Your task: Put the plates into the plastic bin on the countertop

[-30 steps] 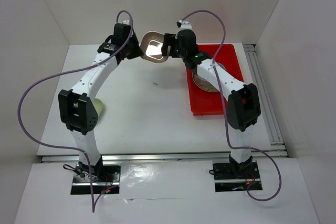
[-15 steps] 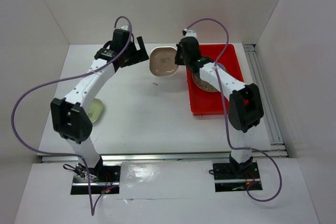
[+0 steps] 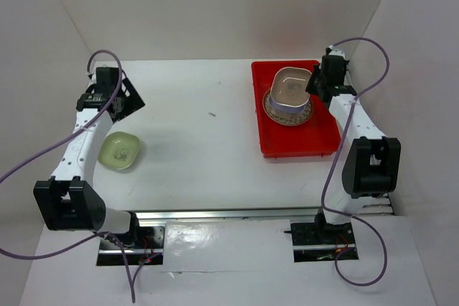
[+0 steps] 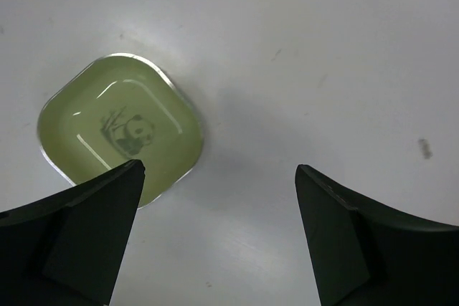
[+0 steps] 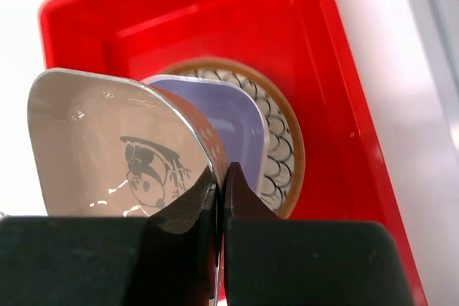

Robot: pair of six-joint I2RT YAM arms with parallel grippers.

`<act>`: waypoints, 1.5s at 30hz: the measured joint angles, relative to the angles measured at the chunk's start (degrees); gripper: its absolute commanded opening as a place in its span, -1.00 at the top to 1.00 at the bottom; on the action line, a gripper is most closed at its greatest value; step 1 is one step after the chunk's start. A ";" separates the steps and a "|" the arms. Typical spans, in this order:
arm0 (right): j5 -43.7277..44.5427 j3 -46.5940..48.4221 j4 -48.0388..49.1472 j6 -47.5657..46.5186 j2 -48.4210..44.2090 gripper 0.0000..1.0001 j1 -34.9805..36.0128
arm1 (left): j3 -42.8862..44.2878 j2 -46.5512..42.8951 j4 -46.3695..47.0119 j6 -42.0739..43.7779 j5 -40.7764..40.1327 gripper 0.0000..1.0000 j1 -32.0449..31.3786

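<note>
My right gripper [image 3: 313,81] [image 5: 221,177] is shut on the rim of a pinkish-brown plate [image 3: 290,85] [image 5: 118,152] with a dark panda print. It holds the plate tilted over the red plastic bin [image 3: 297,142] [image 5: 337,69]. Below it in the bin, a lavender plate [image 5: 237,116] rests on a round brown lattice plate [image 3: 285,114] [image 5: 281,141]. A green plate [image 3: 120,151] [image 4: 118,130] lies on the white countertop [image 3: 201,141] at the left. My left gripper [image 3: 129,95] [image 4: 219,170] hangs open just above and beyond the green plate, holding nothing.
White walls close the table at the back and both sides. A metal rail [image 3: 362,127] runs along the right edge past the bin, and another along the front. A small dark speck [image 3: 212,113] [image 4: 424,148] marks the middle of the table.
The left gripper let go of the pinkish-brown plate, opened and swung left to above the green plate. The right gripper shut on that plate and carried it right, over the bin.
</note>
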 measured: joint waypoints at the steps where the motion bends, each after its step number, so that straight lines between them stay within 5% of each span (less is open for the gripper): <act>1: -0.92 -0.57 0.00 -0.04 0.31 0.99 -0.70 | -1.84 0.00 -0.35 0.33 0.11 -1.00 1.16; 3: -2.38 -1.22 -0.09 0.09 1.16 0.40 -1.49 | -4.50 0.28 -1.40 0.61 -0.31 -1.00 2.80; 6: -3.98 -1.42 0.20 0.59 2.23 -0.99 -2.21 | -7.04 0.39 -2.14 0.83 -0.46 -1.00 3.58; 15: -5.16 -1.46 2.64 1.05 1.88 -1.00 -0.92 | -11.37 -0.13 -1.16 3.34 2.29 -0.85 2.73; 22: -4.74 -3.41 3.48 0.61 -4.57 -1.00 7.45 | -14.25 0.76 -0.92 4.59 3.10 -0.71 1.40; 32: -4.24 -9.57 6.36 -0.28 -17.35 -1.00 20.41 | -13.81 15.98 1.62 4.79 5.18 -0.50 2.05; 34: -3.15 -10.45 6.36 -0.50 -19.02 -1.00 23.08 | -13.44 18.14 1.68 4.94 5.55 -0.18 2.38; 35: -2.45 -10.84 6.38 -0.66 -19.87 -1.00 24.37 | -13.07 19.26 1.88 5.05 5.70 0.38 2.56; 37: -1.36 -11.17 6.36 -0.94 -21.38 -1.00 26.45 | -12.37 20.63 2.34 5.51 5.49 0.88 2.80; 45: -3.10 -16.65 12.24 -0.98 -24.98 -1.00 33.59 | -9.55 20.26 1.55 6.01 5.25 1.00 3.32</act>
